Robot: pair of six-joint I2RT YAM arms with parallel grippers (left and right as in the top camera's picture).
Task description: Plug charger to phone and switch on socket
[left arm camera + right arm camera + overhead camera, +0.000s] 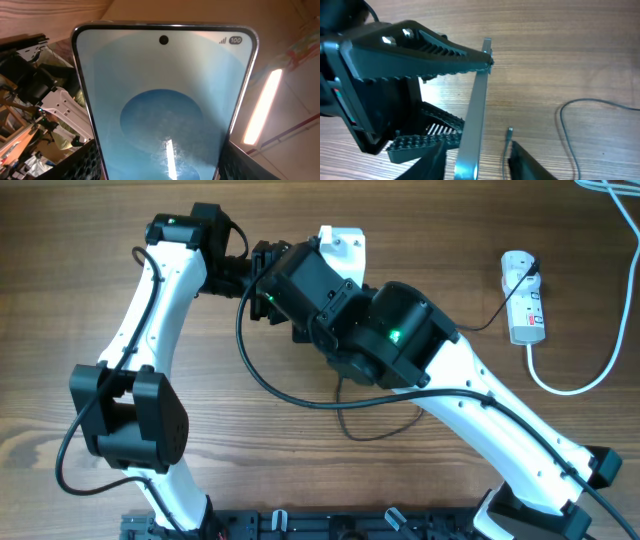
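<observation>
Phone (165,100), clamped by left gripper (162,160), blocks its view; charger (509,134) tip on table, phone's end between right gripper's (477,146) jaws, grip unclear; socket (525,300) well apart.

phone (165,100) in the left pincer (162,167), charger (509,134) tip on the table far below it, socket (524,298) well apart at table (60,240) right
</observation>
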